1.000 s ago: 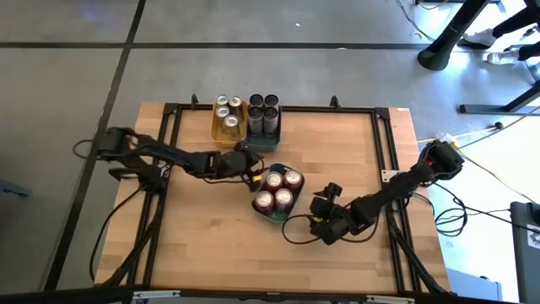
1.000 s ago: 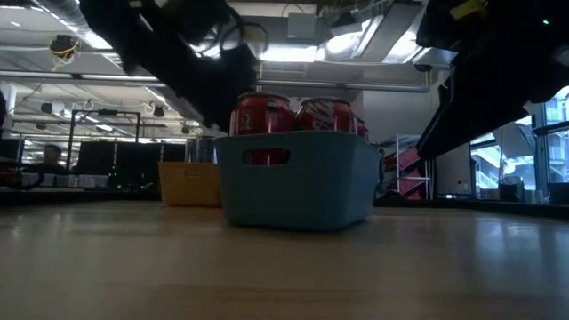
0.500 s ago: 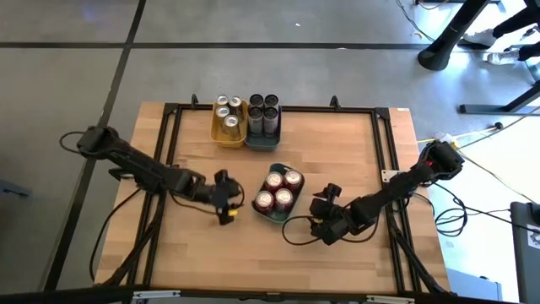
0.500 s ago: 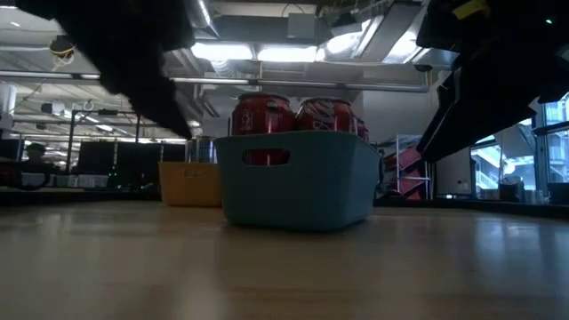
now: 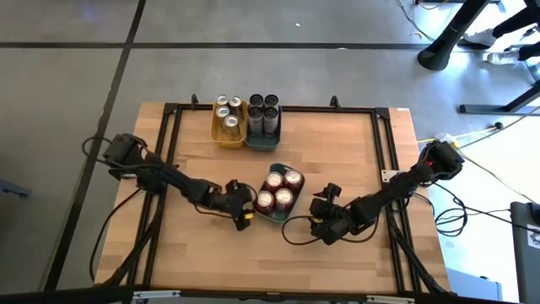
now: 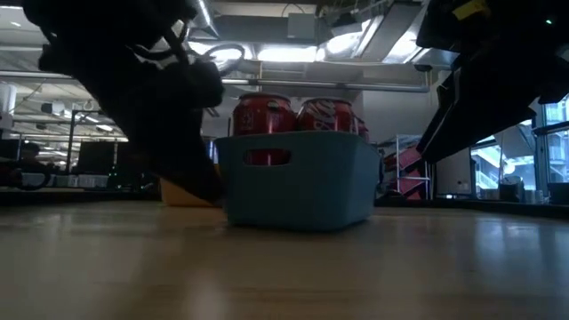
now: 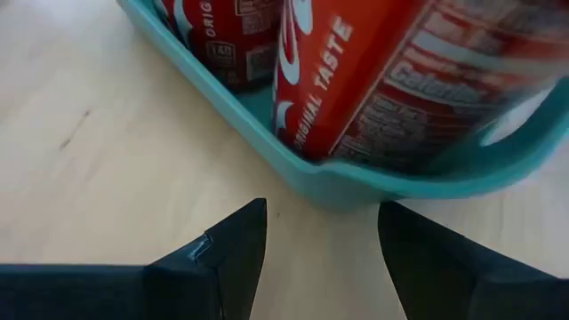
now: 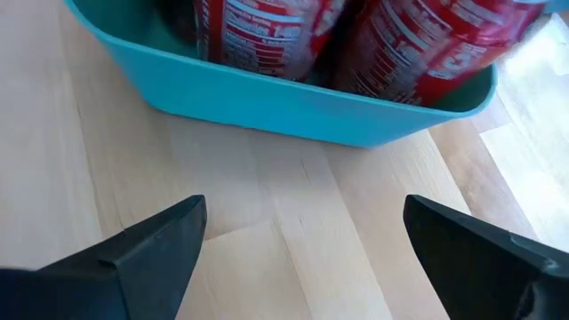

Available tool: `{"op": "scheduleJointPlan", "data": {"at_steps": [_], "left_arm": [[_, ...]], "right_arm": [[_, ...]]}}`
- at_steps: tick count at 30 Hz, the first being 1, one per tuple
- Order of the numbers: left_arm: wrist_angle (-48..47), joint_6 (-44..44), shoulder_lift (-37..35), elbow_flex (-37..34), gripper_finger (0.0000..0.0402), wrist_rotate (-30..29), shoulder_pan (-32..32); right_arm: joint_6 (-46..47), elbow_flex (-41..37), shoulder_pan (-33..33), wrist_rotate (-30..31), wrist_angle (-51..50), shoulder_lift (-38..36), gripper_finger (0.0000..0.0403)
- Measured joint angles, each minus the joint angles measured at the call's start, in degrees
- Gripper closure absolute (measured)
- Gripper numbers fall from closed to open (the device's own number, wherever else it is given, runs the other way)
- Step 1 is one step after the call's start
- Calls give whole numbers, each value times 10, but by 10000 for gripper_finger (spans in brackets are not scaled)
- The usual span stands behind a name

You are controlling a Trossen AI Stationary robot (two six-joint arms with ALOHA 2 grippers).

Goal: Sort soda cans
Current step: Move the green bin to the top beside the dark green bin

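Several red soda cans (image 5: pixel 278 190) stand upright in a teal tray (image 5: pixel 268 214) at mid-table; the low view shows the red cans (image 6: pixel 293 116) rising above the tray wall (image 6: pixel 298 182). Gold cans (image 5: pixel 228 111) stand in a yellow tray and dark cans (image 5: pixel 263 110) in the tray beside it, both at the far edge. My left gripper (image 5: pixel 242 209) is low and open at the teal tray's left near side; its wrist view shows the tray rim (image 7: pixel 356 178) just ahead of the gripper (image 7: pixel 320 240). My right gripper (image 5: pixel 323 221) is open to the tray's right near side, facing the tray wall (image 8: pixel 284 102).
A black frame (image 5: pixel 278 108) runs along the table's far edge and down both sides. Cables trail from both arms. Bare wood (image 5: pixel 211 253) lies in front of the teal tray and to both sides of it. The yellow tray (image 6: pixel 182 188) shows behind my left arm in the low view.
My left gripper has drawn back from the teal tray's far left corner toward the table's near left. It then swung right again and dropped low beside the tray's left near side. The right arm and all the cans have stayed where they were.
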Motion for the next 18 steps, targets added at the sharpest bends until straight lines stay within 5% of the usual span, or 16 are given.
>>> {"op": "scheduleJointPlan", "data": {"at_steps": [18], "left_arm": [[123,71,15,0,197,-3,109]], "right_arm": [[19,0,0,32,-26,0,22]]}}
